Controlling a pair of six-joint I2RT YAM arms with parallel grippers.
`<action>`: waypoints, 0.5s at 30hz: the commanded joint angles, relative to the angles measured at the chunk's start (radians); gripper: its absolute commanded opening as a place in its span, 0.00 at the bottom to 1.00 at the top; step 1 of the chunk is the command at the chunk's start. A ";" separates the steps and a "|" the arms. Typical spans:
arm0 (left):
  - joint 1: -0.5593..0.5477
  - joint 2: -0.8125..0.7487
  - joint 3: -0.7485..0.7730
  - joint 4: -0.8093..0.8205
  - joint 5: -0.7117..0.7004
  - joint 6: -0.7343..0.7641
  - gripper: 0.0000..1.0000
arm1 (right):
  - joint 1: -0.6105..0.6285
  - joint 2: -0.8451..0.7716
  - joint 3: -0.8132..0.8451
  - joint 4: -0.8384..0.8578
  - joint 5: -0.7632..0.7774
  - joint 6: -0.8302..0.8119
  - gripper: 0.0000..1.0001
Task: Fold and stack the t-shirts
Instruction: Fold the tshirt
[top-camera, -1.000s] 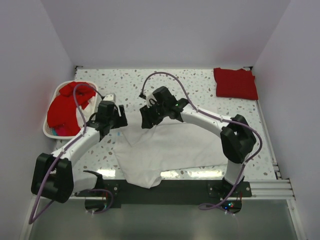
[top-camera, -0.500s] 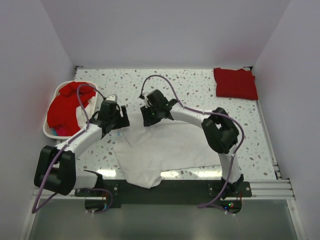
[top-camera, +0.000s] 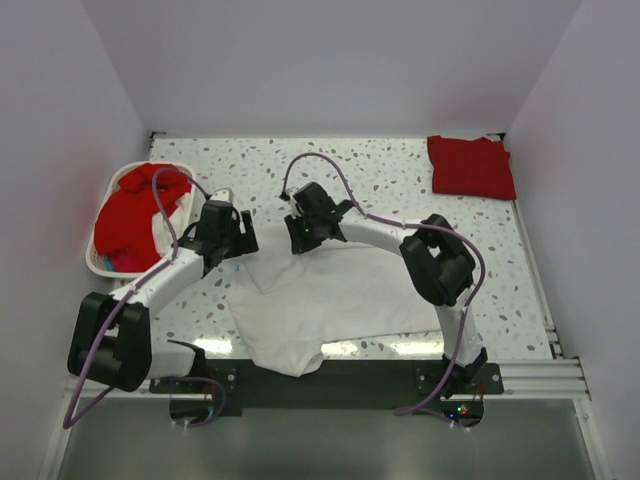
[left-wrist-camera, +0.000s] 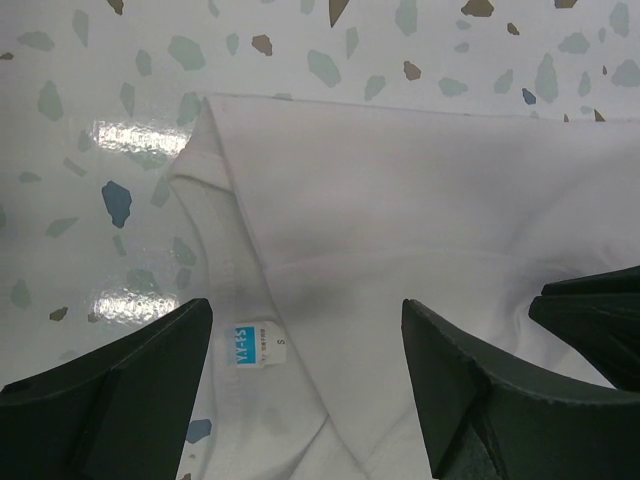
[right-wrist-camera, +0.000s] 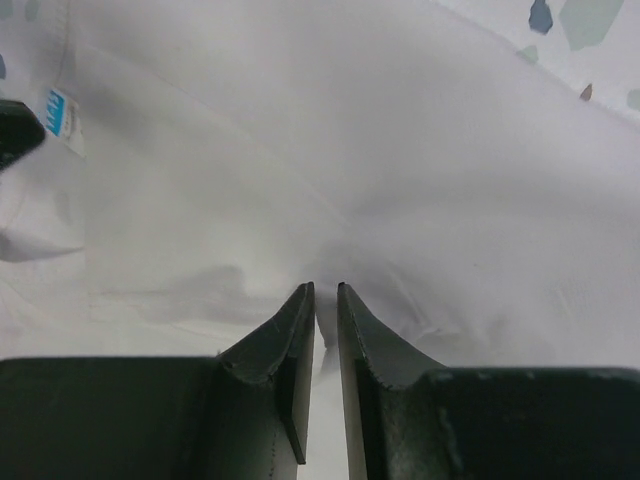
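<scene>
- Lying crumpled across the near middle of the desk (top-camera: 400, 180) is the white t-shirt (top-camera: 330, 300), unfolded, with its near edge drooping over the dark rail at the front between the two arm bases.
- Its collar points toward the far left, and the small blue neck label (left-wrist-camera: 244, 350) shows inside the neckline, with an "S" tag beside it.
- The left claw (left-wrist-camera: 305, 330) is spread wide. One finger stands on each side of the collar and the label sits in the gap between them. Whether its tips touch the cloth cannot be told from the wrist view.
- The right claw (right-wrist-camera: 325, 290) is pressed nearly together, pinching a thin raised ridge of the white cloth between its fingers. Soft creases fan out from that spot.
- From above, the two claws sit near one another at the far edge of the shirt, the left one at the collar and the right one just to its right, with both arms bent inward toward each other.
- A red t-shirt (top-camera: 471, 166) lies folded into a flat rectangle at the far right corner of the desk, well apart from the white one.
- At the far left stands a white oval basket (top-camera: 97, 262) with more red shirts (top-camera: 130, 215) heaped loosely in it, some cloth draped over the rim.
- A purple cable from the left arm loops over the basket.
</scene>
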 joint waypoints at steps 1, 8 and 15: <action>-0.002 -0.030 0.010 0.000 -0.027 -0.007 0.82 | 0.008 -0.074 -0.051 -0.012 0.004 -0.035 0.19; -0.002 -0.029 0.010 -0.004 -0.030 -0.010 0.82 | 0.006 -0.167 -0.154 -0.035 0.018 -0.067 0.16; -0.002 -0.022 0.015 -0.003 -0.030 -0.016 0.83 | 0.003 -0.192 -0.243 0.007 0.061 -0.072 0.15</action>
